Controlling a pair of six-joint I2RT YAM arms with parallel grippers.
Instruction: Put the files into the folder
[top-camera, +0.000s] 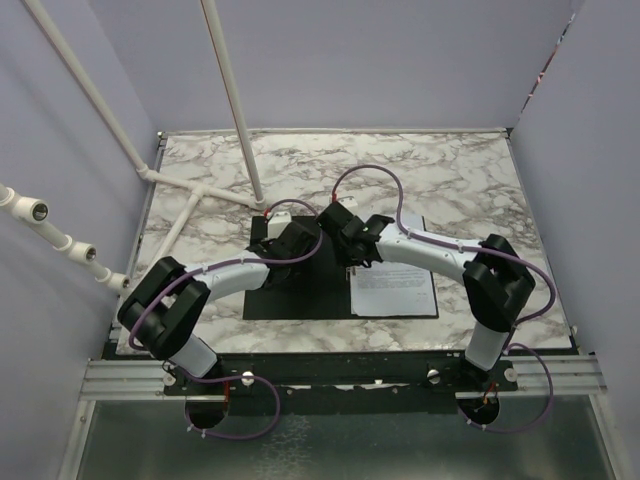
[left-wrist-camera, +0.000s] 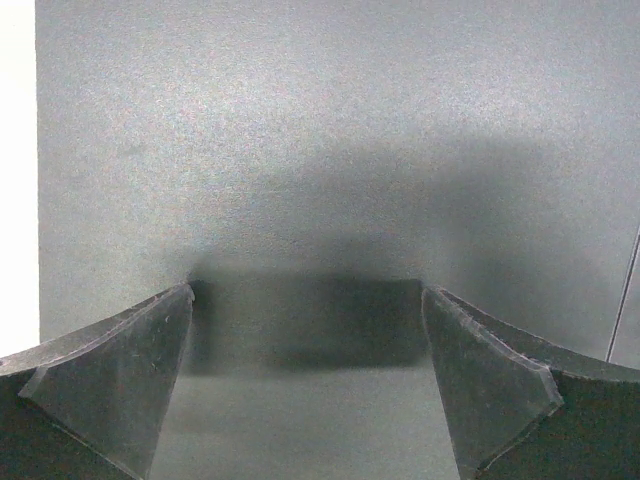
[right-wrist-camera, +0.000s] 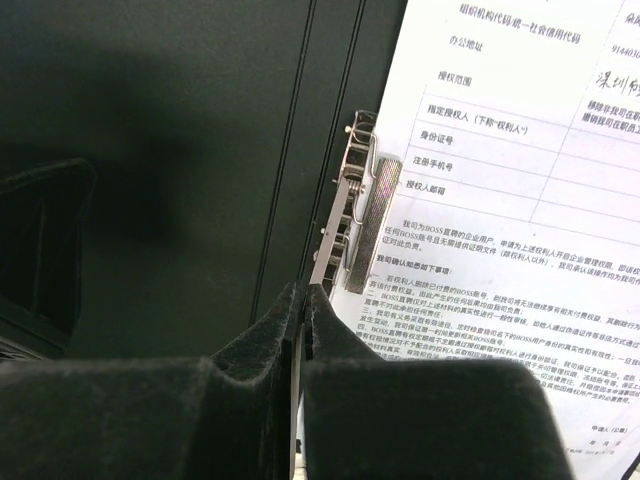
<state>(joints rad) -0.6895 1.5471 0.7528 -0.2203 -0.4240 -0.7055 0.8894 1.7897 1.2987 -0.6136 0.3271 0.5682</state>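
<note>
Right fingers (right-wrist-camera: 262, 345) pinch clip (right-wrist-camera: 366, 205), folder (top-camera: 290, 300) spread left-right

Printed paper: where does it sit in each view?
Top: printed paper right of centre, on the right half of the black folder.
Left wrist: not clearly in it.
Right wrist: right half, beside the metal clip.
Shared landmark: the folder's black inside.

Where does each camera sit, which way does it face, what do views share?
Top external: above, behind, looking down on veined marble table; left arm, right arm show.
Left wrist: close above flat black folder; open jaws show.
Right wrist: along shut jaws pinching silver metal clip beside white printed paper sheets.
All share the folder.
</note>
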